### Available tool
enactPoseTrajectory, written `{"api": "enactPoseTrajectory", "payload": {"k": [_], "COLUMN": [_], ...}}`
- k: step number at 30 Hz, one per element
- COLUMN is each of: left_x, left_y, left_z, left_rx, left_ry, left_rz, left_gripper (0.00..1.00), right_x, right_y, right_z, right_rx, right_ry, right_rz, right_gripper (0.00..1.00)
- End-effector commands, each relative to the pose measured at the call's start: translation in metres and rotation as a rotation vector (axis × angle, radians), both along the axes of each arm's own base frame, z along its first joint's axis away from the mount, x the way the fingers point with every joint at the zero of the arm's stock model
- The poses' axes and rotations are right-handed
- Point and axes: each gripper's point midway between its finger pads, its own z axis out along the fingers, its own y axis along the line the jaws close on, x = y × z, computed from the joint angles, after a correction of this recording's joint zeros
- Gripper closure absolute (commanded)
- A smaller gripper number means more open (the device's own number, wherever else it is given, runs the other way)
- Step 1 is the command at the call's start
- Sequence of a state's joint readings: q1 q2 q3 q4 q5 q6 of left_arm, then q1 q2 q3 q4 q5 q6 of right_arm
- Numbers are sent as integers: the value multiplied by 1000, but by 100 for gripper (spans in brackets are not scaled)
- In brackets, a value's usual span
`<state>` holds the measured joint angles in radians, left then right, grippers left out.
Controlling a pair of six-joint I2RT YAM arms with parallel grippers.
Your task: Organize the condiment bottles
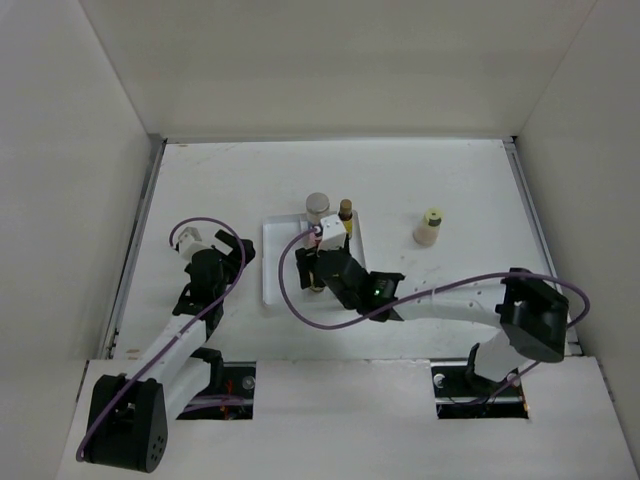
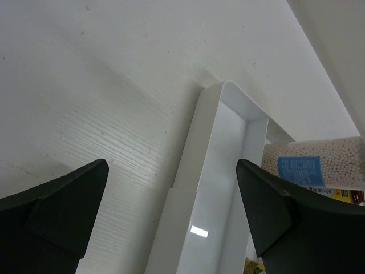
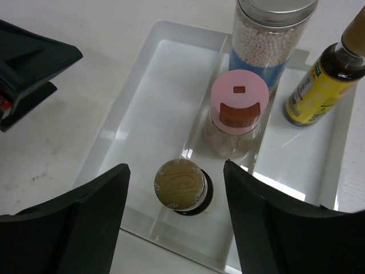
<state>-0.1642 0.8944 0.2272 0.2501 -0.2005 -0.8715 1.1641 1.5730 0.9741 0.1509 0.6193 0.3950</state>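
On the white worktop, which shows a faint wood grain and a few small scuff marks from near, stands everything of this scene. Plain white walls close it on the left, the back and the right.

There is one white tray, near the middle of the worktop, divided into long compartments.

There are five bottles, all upright. Four are in the tray:
- One jar with a grey lid and a blue label stands at the far end of the middle compartment.
- One pink bottle stands just in front of it, in the same compartment.
- One yellow bottle with a dark cap stands in the right compartment.
- One gold-capped bottle stands at the near end (left or middle compartment, I cannot tell).

The fifth, a cream bottle, stands alone on the worktop, well apart to the right of the tray.

There are two arms. The right gripper is over the near end of the tray, with its jaws apart on either side of the gold-capped bottle and a gap on each side. The left gripper is just left of the tray, also with its jaws apart, and nothing is between them.
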Motion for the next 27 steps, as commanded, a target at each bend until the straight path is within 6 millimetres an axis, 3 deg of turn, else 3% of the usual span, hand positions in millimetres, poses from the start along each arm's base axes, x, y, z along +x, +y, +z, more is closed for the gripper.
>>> {"api": "enactPoseTrajectory", "payload": {"k": [1, 4, 7, 10, 14, 17, 19, 27], "left_x": [7, 6, 6, 7, 8, 7, 8, 9], "left_y": [0, 1, 2, 0, -2, -1, -1, 0], "left_z": [16, 17, 16, 16, 14, 15, 14, 12], "left_rx": [0, 2, 1, 2, 1, 6, 6, 18], "left_ry": [-49, -51, -51, -48, -39, -47, -40, -25], "left_rz": [5, 4, 9, 1, -4, 0, 2, 6], "left_gripper": [0, 0, 0, 0, 0, 0, 0, 0], "right_x": [2, 10, 31, 60, 95, 115, 125, 145], "right_y": [1, -36, -93, -165, -256, -289, -300, -309], "right_z": [61, 84, 95, 87, 59, 36, 18, -24], "right_rx": [153, 209, 239, 196, 68, -1, -42, -80], "right_ry": [-78, -105, -135, -137, -100, -55, -14, 83], "right_rz": [-13, -63, -176, -364, -650, -749, -779, -793], "right_gripper": [22, 18, 17, 17, 17, 17, 17, 22]}}
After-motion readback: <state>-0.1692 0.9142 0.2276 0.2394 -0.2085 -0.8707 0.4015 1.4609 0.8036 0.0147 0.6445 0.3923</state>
